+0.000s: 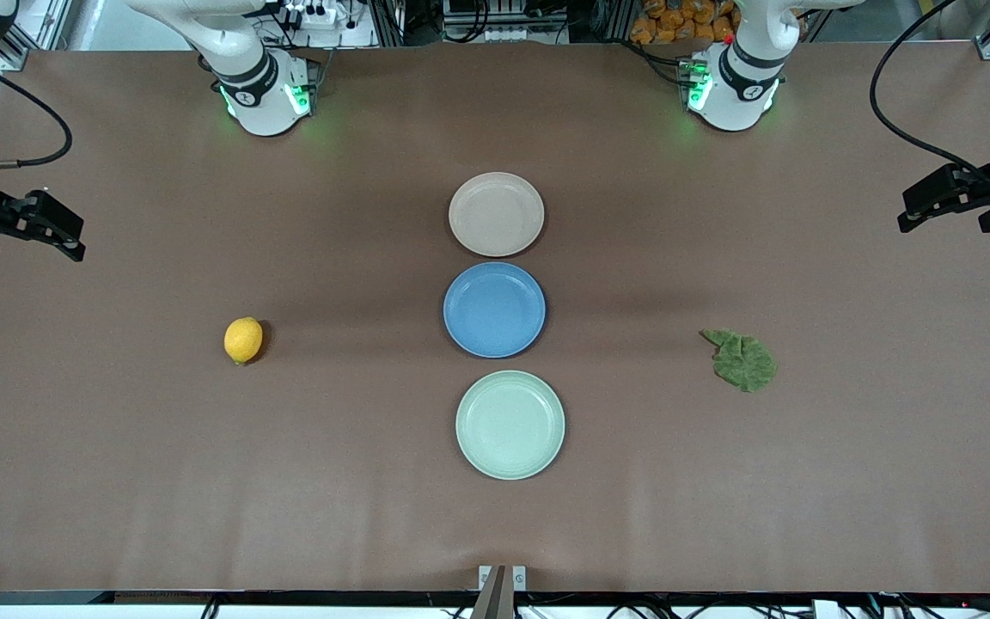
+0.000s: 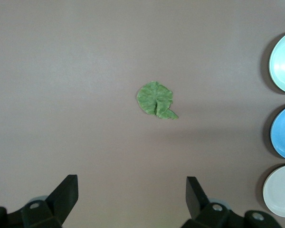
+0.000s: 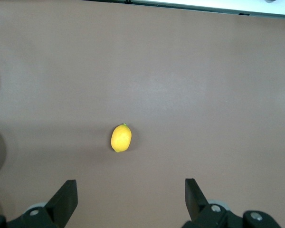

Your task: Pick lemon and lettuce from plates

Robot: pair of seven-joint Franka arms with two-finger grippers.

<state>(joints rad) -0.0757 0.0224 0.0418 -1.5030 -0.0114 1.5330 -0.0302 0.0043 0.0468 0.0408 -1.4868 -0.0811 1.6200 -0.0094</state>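
Note:
The lemon (image 1: 243, 340) lies on the bare table toward the right arm's end, apart from the plates; it shows in the right wrist view (image 3: 121, 137). The lettuce (image 1: 742, 359) lies flat on the bare table toward the left arm's end and shows in the left wrist view (image 2: 154, 99). The beige plate (image 1: 496, 214) and the mint plate (image 1: 510, 424) are both empty. My left gripper (image 1: 955, 215) (image 2: 132, 194) is open and empty, high over its end of the table. My right gripper (image 1: 70, 234) (image 3: 131, 197) is open and empty, high over its end.
An empty blue plate (image 1: 494, 309) sits between the beige and mint plates in a row down the table's middle. The brown table (image 1: 203, 481) has bare surface around the lemon and the lettuce.

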